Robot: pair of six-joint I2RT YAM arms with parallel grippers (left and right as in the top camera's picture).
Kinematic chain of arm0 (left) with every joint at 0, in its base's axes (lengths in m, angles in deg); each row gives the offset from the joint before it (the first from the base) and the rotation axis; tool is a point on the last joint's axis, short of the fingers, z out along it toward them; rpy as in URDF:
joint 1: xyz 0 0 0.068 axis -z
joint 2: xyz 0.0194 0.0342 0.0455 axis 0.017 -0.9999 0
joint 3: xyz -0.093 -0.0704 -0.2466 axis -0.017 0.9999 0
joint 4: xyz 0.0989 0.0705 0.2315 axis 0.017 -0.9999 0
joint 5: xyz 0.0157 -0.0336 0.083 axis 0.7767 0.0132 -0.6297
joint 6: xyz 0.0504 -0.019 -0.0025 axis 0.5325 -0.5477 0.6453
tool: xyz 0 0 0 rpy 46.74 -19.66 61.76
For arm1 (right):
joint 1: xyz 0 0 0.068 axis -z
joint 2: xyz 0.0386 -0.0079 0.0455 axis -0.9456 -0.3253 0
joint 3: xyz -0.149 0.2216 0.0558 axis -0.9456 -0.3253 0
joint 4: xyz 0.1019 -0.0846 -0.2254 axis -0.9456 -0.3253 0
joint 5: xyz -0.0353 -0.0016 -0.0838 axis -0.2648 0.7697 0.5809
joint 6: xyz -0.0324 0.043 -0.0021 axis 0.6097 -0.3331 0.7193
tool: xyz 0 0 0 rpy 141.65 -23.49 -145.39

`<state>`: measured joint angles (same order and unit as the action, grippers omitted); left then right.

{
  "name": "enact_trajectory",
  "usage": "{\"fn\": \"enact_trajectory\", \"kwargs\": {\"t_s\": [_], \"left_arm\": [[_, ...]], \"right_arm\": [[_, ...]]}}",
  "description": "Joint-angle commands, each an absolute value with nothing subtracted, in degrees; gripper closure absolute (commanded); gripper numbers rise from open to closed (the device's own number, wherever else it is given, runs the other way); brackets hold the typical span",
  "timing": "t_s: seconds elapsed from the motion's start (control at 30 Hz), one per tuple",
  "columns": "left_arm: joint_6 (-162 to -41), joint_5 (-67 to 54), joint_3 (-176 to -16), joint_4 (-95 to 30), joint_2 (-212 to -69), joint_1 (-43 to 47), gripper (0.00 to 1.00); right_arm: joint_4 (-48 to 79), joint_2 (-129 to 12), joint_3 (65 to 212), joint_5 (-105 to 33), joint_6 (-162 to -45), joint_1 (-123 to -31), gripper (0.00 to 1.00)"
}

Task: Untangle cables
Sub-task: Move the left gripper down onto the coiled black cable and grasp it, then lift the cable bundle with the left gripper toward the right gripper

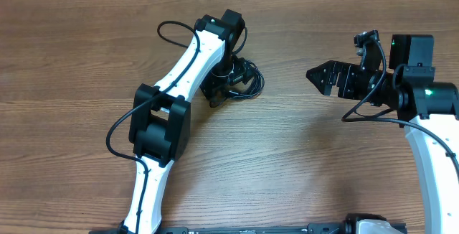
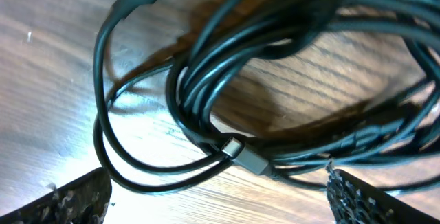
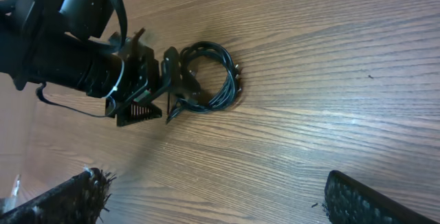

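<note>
Coiled cables [image 2: 189, 107] lie on the table [image 1: 301, 176] just ahead of the wide-apart left pincer [image 1: 224, 89]; the right pincer [image 1: 319, 83], likewise apart, is well away.

Robotics lab workbench: left arm [image 1: 185, 62] and right arm [image 1: 429, 153], white-and-black, cabled, reach over wood-grain table [image 1: 301, 184]; same wood surface runs beneath and ahead of fingers [image 3: 375, 200] of right gripper [image 3: 213, 186].

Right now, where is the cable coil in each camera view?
Overhead: cable coil near centre, just right of the left gripper.
Left wrist: cable coil fills the frame, close up.
Right wrist: cable coil upper centre.
Shared landmark: the left gripper, open at the coil.
</note>
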<state>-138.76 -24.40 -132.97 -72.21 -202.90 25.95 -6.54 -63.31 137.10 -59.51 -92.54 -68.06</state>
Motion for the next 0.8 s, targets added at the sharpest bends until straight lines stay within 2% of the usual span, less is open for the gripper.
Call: {"fn": "enact_trajectory", "kwargs": {"t_s": [0.0, 0.17, 0.53, 0.67, 0.77], "left_arm": [[-154.6, -25.6, -133.2, -72.2, -203.6, 25.7, 0.0], [-160.4, -28.5, -133.2, -72.1, -203.6, 25.7, 0.0], [-160.5, -34.9, -133.0, -72.5, -203.6, 25.3, 0.0], [-160.5, -35.8, -133.0, -72.7, -203.6, 25.3, 0.09], [-160.5, -35.8, -132.8, -72.7, -203.8, 25.4, 0.13]], "right_arm": [[-6.6, -62.3, 137.9, -58.8, -92.6, -68.1, 0.0], [-7.3, -62.3, 137.9, -58.8, -92.6, -68.1, 0.03], [-7.3, -62.3, 137.9, -58.8, -92.6, -68.1, 0.05], [-7.3, -62.3, 137.9, -58.8, -92.6, -68.1, 0.05], [-7.3, -62.4, 137.9, -58.8, -92.6, -68.1, 0.05]]}}
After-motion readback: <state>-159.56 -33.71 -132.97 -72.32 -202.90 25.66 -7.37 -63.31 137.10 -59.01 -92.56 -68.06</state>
